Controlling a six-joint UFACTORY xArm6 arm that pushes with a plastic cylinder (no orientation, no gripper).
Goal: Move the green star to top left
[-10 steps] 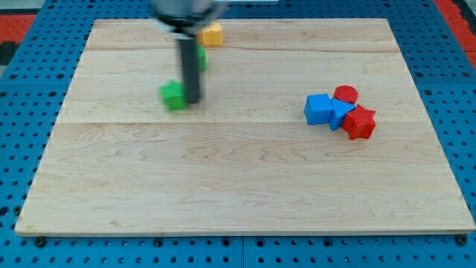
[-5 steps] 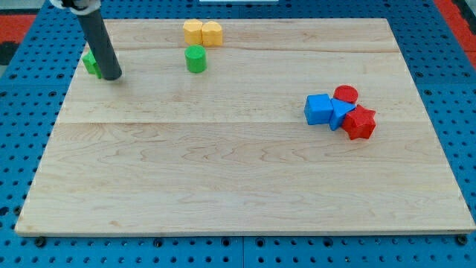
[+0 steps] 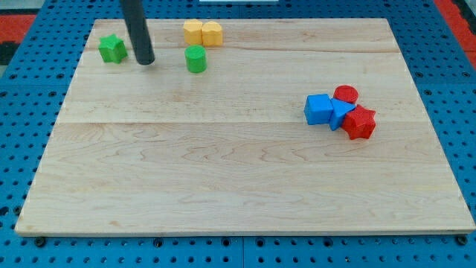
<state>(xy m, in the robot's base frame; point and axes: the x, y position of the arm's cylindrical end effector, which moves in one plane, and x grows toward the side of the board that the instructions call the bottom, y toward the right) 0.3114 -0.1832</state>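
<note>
The green star lies near the top left corner of the wooden board. My tip rests on the board just to the right of the star, a small gap apart from it. A green cylinder stands further to the right of my tip. The dark rod rises from the tip out of the view's top.
Two yellow blocks sit side by side at the top edge, above the green cylinder. At the right lie a blue cube, a second blue block, a red cylinder and a red star, bunched together.
The green star has been pushed from the board's upper middle to the top left corner. My tip swept left with it, then moved back right and off the star.
</note>
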